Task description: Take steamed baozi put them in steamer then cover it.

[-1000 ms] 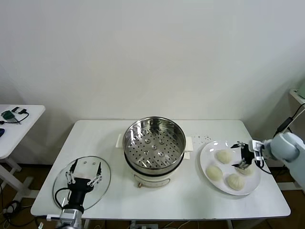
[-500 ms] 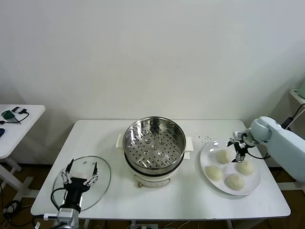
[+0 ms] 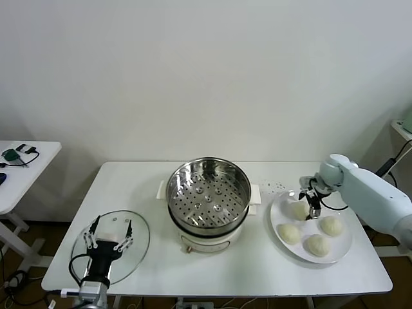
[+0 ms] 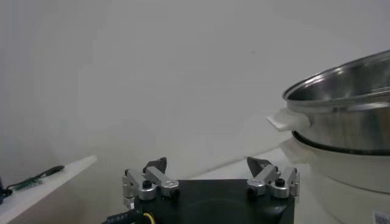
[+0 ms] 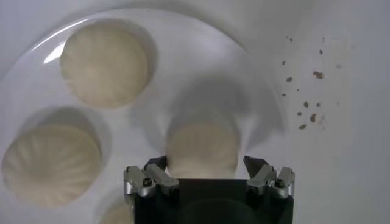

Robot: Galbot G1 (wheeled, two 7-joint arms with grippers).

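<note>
So my right pincer [image 3: 311, 201] is down over the plate [image 3: 342, 244] on the right side of the worktop [image 3: 257, 261], right above the bun [image 5: 202, 148] nearest the steamer [image 3: 208, 187]. In the right wrist view the fingers [image 5: 258, 167] sit on either side of that bun, spread a bit wider than it, and I can't tell if they're touching it. Not gripping, as far as I can see.

All four buns [image 3: 290, 233] sit on the plate, two toward the back, two toward the front. There are some dark crumbs [image 5: 303, 106] on the worktop just beside the plate rim.

The steamer sits in the middle of the worktop, uncovered, perforated tray [image 3: 211, 196] showing. The glass lid [image 3: 132, 230] lies flat at the front left corner, well apart from the steamer.

My left pincer [image 3: 109, 235] hangs over that lid, spread wide, holding nothing. Off to the far left there's a side table [image 3: 38, 161] with a few bits on it.
</note>
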